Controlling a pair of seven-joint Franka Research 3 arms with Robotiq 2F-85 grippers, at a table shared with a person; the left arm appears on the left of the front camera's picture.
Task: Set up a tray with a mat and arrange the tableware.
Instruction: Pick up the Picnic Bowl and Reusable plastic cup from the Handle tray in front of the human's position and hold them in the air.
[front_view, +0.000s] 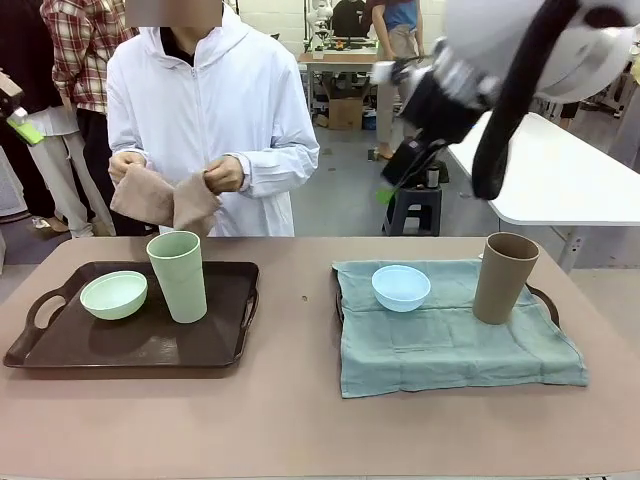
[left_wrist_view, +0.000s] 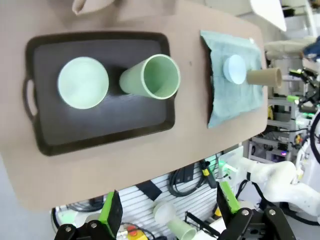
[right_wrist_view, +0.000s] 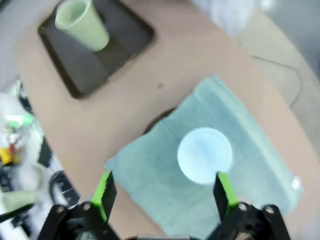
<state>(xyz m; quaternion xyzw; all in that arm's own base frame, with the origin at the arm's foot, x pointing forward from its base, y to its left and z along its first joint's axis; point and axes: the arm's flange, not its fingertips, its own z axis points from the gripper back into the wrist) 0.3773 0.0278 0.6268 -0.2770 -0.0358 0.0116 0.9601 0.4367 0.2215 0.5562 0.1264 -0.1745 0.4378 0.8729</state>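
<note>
A dark tray (front_view: 60, 345) on the left holds a pale green bowl (front_view: 113, 294) and a tall pale green cup (front_view: 177, 276). On the right, a teal mat (front_view: 450, 350) covers a second tray whose rim (front_view: 545, 298) peeks out. A light blue bowl (front_view: 401, 286) and a brown cup (front_view: 504, 277) stand on the mat. The person holds a brown folded mat (front_view: 165, 198) in both hands. My right gripper (front_view: 392, 188) hangs high, open (right_wrist_view: 164, 195), above the blue bowl (right_wrist_view: 204, 155). My left gripper (left_wrist_view: 169, 210) is open, high over the table's near edge, empty.
The person stands at the far side behind the left tray. Bare brown tabletop (front_view: 295, 330) lies between the two trays and along the front. A white table (front_view: 560, 180) and a stool (front_view: 415, 205) stand behind at the right.
</note>
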